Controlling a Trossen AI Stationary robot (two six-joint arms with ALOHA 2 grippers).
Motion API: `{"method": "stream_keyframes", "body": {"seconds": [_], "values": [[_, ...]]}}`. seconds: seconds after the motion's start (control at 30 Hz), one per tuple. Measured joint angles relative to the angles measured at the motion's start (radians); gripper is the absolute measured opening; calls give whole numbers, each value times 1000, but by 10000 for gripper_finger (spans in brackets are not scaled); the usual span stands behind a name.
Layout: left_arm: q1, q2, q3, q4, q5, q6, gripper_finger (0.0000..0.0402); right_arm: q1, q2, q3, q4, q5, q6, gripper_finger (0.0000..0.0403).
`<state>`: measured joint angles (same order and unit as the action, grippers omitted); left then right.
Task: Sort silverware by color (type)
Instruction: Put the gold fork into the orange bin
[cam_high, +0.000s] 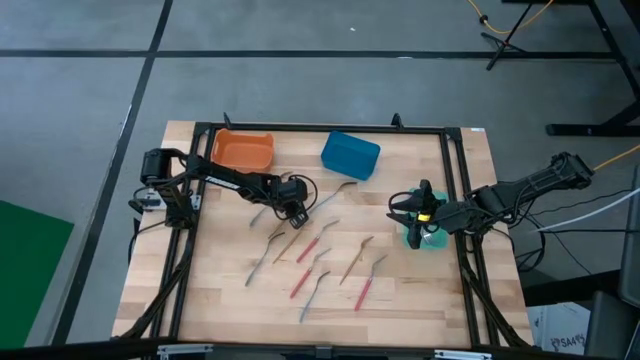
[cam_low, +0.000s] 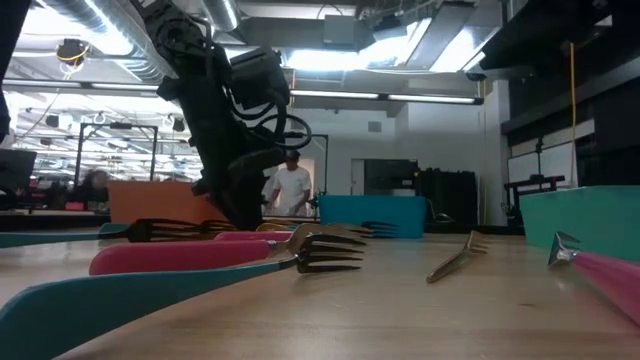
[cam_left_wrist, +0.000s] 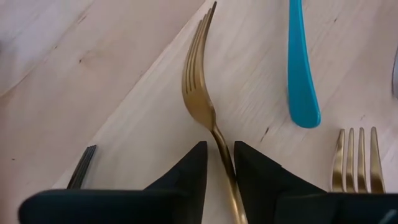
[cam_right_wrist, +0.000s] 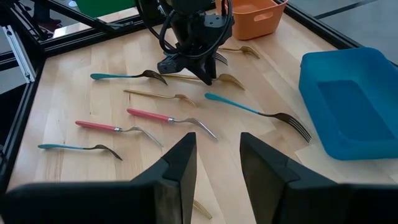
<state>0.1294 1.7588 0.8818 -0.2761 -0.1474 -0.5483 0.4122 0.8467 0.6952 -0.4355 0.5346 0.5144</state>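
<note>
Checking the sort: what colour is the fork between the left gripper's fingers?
Gold all over; the fork shows best in the left wrist view.
</note>
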Motion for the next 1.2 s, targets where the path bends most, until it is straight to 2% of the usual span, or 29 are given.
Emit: {"method": "stream_keyframes", "body": {"seconds": [0.43, 0.8, 0.97, 1.2], "values": [[1, 1, -1, 2, -8, -37, 21, 0, 0, 0, 0, 0, 0, 113], [2, -9, 0, 7, -18, -45, 13, 0, 0, 0, 0, 0, 0, 113], [12, -38, 14, -30, -15, -16, 12, 0, 0, -1, -1, 0, 0, 113], [46, -95, 97, -87, -4, 114, 12, 0, 3, -2, 12, 4, 0, 113]]}}
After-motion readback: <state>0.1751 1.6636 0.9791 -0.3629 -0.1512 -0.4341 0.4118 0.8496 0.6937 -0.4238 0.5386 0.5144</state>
